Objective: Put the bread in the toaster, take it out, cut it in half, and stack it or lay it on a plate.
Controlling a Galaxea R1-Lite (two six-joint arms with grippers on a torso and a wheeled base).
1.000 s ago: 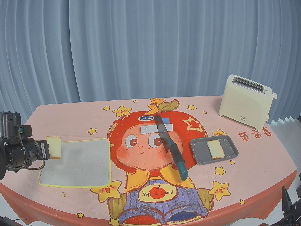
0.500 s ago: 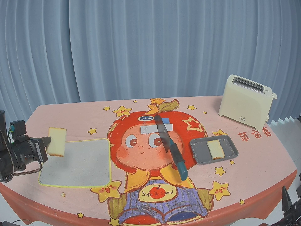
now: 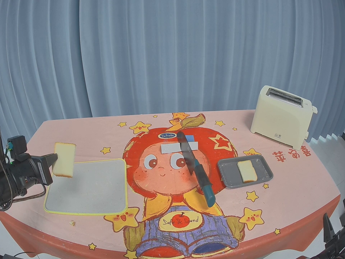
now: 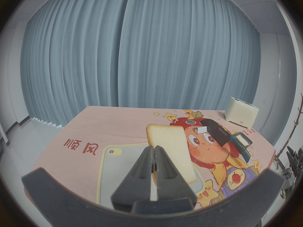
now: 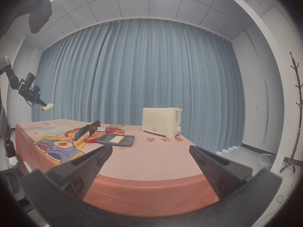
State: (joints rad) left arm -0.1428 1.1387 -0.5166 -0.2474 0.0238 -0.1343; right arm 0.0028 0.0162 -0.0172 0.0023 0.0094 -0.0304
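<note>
Left gripper (image 4: pixel 153 151) tight on bread slice (image 4: pixel 172 142)

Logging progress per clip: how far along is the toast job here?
Done: one pale bread half lies in the grey rectangular tray, and the teal-handled knife lies unheld beside it. In hand: the left gripper holds the other slice above the yellow-rimmed cutting mat. Left: laying it in the tray. The right gripper is open.

Smooth, faintly glossy plastic is seen on the cream box-shaped toaster (image 3: pixel 282 116), matt plastic on the grey rectangular tray (image 3: pixel 227 173). A dry, porous crumb is shown by the pale bread slice (image 3: pixel 64 159). The counter (image 3: pixel 305 177) is covered with matt printed cloth (image 3: pixel 82 133).
</note>
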